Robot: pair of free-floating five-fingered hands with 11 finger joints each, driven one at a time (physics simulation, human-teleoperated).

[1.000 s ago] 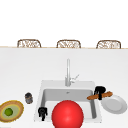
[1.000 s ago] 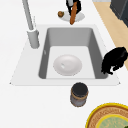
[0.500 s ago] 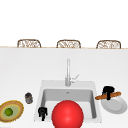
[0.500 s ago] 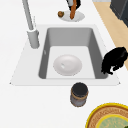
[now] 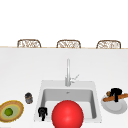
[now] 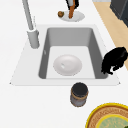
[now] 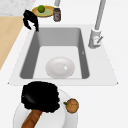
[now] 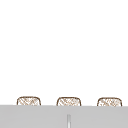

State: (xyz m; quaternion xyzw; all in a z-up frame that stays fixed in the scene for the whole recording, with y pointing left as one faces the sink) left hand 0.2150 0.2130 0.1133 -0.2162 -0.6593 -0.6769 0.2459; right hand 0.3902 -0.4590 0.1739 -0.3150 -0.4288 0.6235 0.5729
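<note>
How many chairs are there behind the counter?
3. Only their woven backs show above the far edge of the counter in the front view: one at the left, one in the middle, one at the right. More could be hidden beyond the frame.

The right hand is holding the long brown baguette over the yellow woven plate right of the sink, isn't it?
Not quite: the plate under the right hand and the baguette is plain white, as the right side view shows. The yellow woven plate lies left of the sink, holding a green fruit.

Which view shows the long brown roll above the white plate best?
The front view: the roll shows full-length above the plate with the right robot hand gripping it near its middle. The right side view shows one end below the hand; the left side view shows it distant and foreshortened.
</note>
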